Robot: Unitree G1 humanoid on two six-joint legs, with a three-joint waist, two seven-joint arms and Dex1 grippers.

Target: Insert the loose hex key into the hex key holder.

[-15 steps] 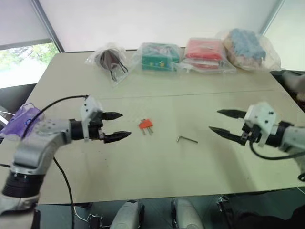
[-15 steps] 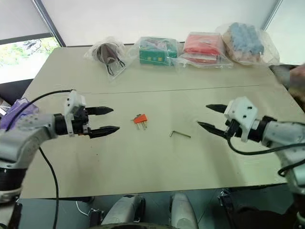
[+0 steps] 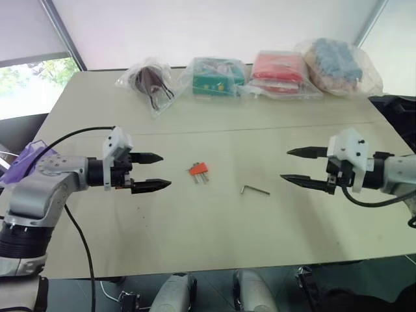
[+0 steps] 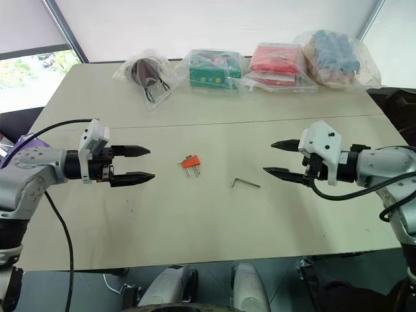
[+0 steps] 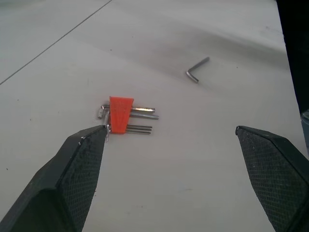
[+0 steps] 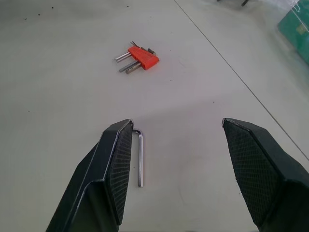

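Both claws spread, nothing held.
The loose hex key lies on the table between holder and right gripper; left gripper hovers left of the holder.

Evenly lit by soft daylight from the far window at left and a pale blind behind the table. Bright, matte tabletop, no hard glare; only faint, diffuse shadows under the hex key holder and the loose hex key. Clear plastic bags along the far edge catching mild sheen. Slight wide-angle bowing at frame edges. Wrist views sharp at mid-distance, near fingers softly blurred
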